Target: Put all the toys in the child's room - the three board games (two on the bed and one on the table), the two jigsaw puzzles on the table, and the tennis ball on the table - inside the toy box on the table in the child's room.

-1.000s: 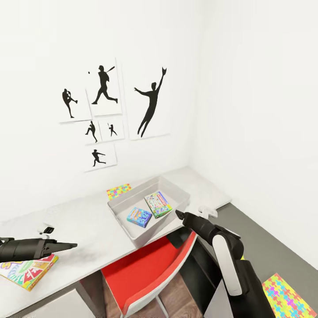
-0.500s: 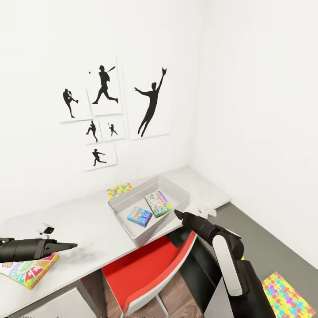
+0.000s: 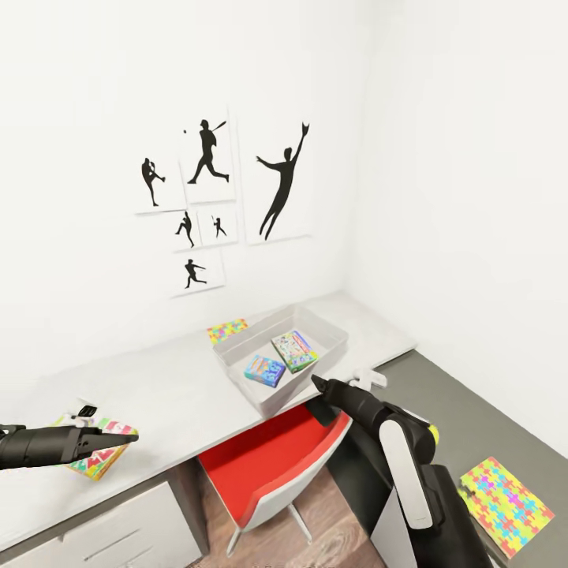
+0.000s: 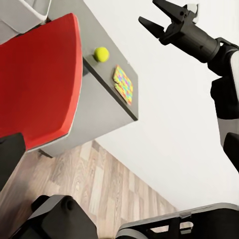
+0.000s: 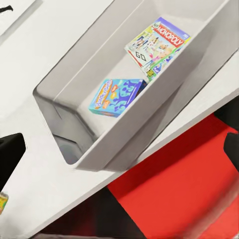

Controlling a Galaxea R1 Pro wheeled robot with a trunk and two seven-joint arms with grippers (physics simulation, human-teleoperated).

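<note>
Yellow-red Skip-Bo box (image 3: 101, 456) lay low left, right by my left gripper (image 3: 126, 436); its jaws I couldn't tell.

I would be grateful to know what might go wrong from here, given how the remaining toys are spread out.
1. The tennis ball sits near the lower desk's edge; a nudge may roll it off.
2. The red chair stands between the robot and the toy box, risking a bump.
3. The thin jigsaw puzzle lies flat, so it may be hard to grip.
</note>
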